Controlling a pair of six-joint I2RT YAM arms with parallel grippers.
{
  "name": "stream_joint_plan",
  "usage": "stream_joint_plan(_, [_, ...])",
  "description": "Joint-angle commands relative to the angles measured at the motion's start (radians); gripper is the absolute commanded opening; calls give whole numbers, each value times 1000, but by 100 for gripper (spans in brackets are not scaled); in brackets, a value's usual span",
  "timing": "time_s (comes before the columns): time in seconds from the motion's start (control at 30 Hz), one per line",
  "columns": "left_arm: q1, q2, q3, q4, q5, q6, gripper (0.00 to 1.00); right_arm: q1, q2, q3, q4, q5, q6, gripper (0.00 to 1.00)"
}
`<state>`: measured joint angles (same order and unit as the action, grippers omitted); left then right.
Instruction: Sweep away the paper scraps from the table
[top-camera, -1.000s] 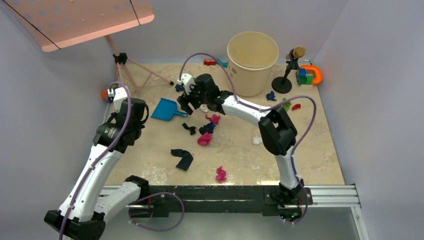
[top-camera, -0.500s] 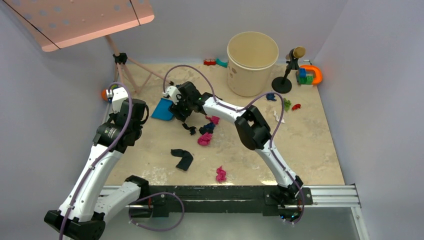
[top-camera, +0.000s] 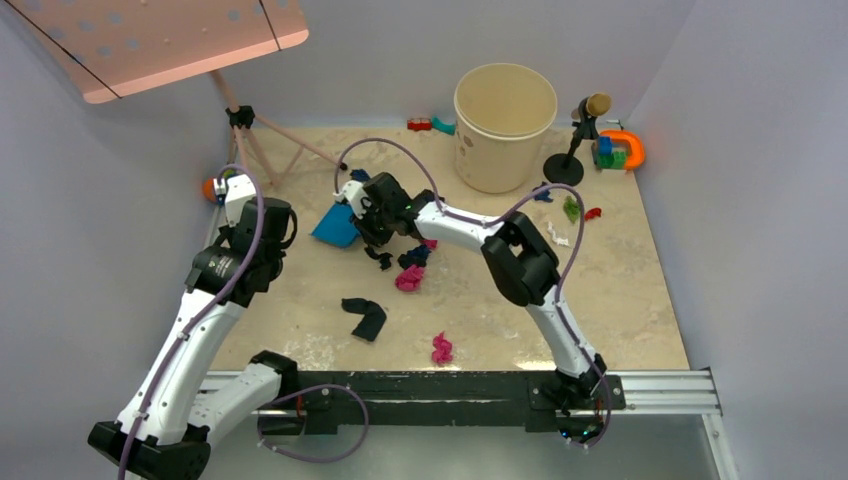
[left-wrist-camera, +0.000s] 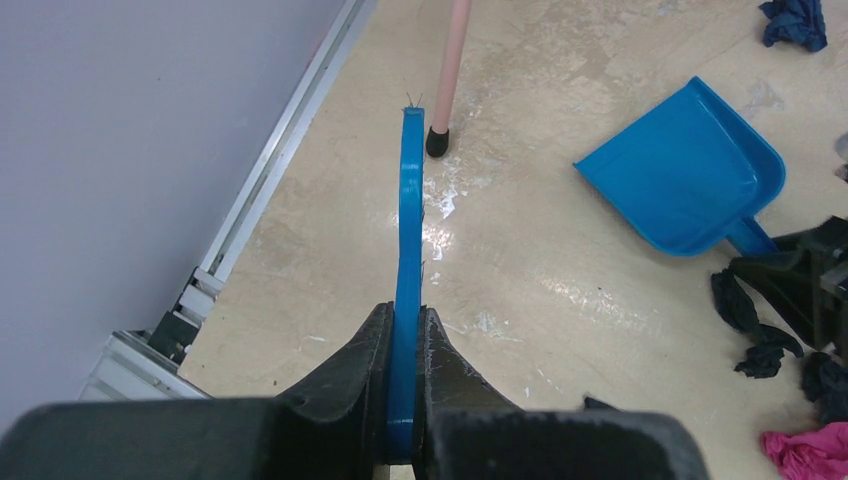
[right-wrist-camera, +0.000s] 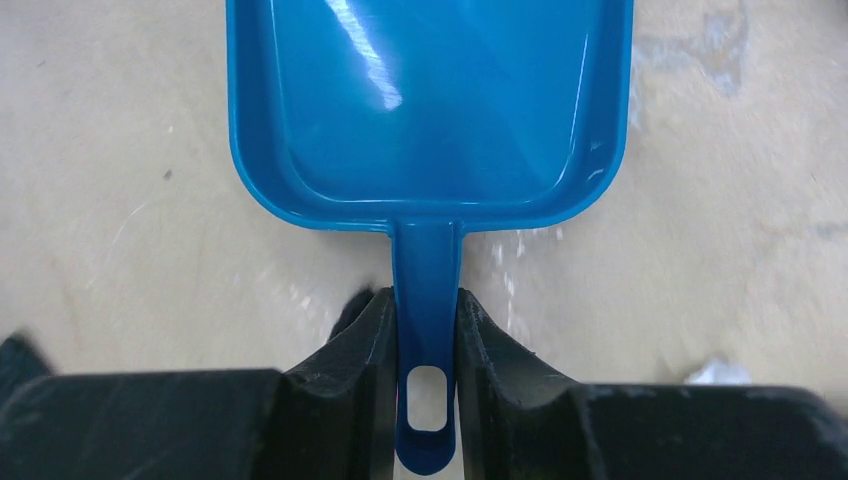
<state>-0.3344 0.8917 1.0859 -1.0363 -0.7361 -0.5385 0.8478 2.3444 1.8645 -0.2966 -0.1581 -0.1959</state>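
- At the far left, the left end effector (left-wrist-camera: 405, 335) is clamped shut on a narrow blue plastic brush (left-wrist-camera: 408, 220), which is seen edge-on and held above the worn beige surface (left-wrist-camera: 520, 290). The brush's working end is best lowered until it only grazes the surface, so that light wads are pushed rather than flicked.
- Just right of it, the blue plastic dustpan (right-wrist-camera: 430, 100) lies flat. Its handle is pinched between the pads of the right end effector (right-wrist-camera: 428, 305), both of which touch its sides, so it is judged to be gripped.
- The pan's mouth appears to be turned away from the litter, so it should be swung round and its lip kept flush with the surface before any sweeping is done.
- Most of the crumpled paper scraps (top-camera: 409, 278) are found near the middle. Black and magenta wads lie just beside the right end effector, and one black and one magenta wad lie nearer the front edge. These are best gathered with short strokes toward the lip.
- At the far right, a few blue, green and red scraps are scattered near the round beige bucket (top-camera: 505, 125), well apart from the pan. A separate pass is likely needed for them.
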Motion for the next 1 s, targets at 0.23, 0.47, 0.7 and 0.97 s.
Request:
stream_joint_plan(0.23, [2, 68, 33, 37, 63, 28, 0, -3, -520, -413, 192, 266, 237, 0])
stream_joint_plan(0.47, [2, 160, 91, 73, 166, 41, 0, -3, -763, -652, 192, 421, 431, 0])
stream_joint_plan(0.7, [1, 343, 219, 170, 293, 125, 0, -5, -996, -897, 190, 566, 589, 0])
stream_joint_plan(0.97, [-7, 675, 585, 182, 357, 366, 0, -22, -1275, -1098, 189, 603, 587, 0])
